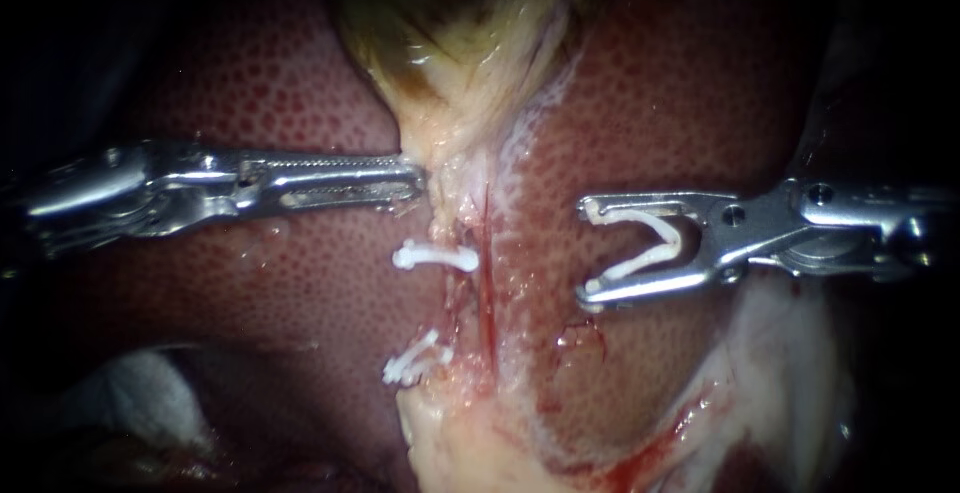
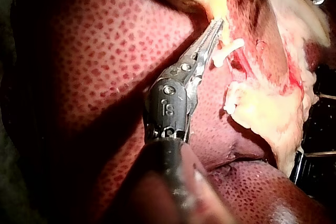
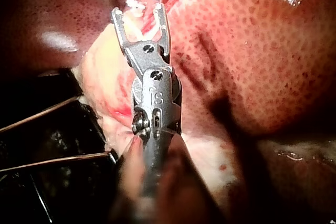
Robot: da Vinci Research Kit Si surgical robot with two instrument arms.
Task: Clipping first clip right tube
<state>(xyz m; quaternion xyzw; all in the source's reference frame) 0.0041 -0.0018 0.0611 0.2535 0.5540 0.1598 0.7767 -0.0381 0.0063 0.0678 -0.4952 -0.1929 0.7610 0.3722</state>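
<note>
Two white clips (image 1: 435, 256) (image 1: 415, 358) sit across the pale left tube below the gallbladder (image 1: 450, 23). Just to their right a thin red tube (image 1: 487, 288) runs down the strip of tissue, bare of clips. My right instrument (image 1: 587, 253) stands to the right of that tube, clear of it. Its jaws are wide apart and carry an open white clip (image 1: 650, 243) that touches both. From the left, my left instrument (image 1: 418, 181) has its toothed jaws closed on pale tissue at the gallbladder's neck (image 1: 440, 158). The left wrist view shows that grip (image 2: 216, 27) beside a clip (image 2: 227, 51).
Mottled red liver (image 1: 300, 293) lies on both sides of the tissue strip. A white swab (image 1: 140, 393) rests at the lower left. Pale fatty tissue (image 1: 790, 373) lies under the right instrument. Thin wires (image 3: 42, 114) cross a dark area beside the liver.
</note>
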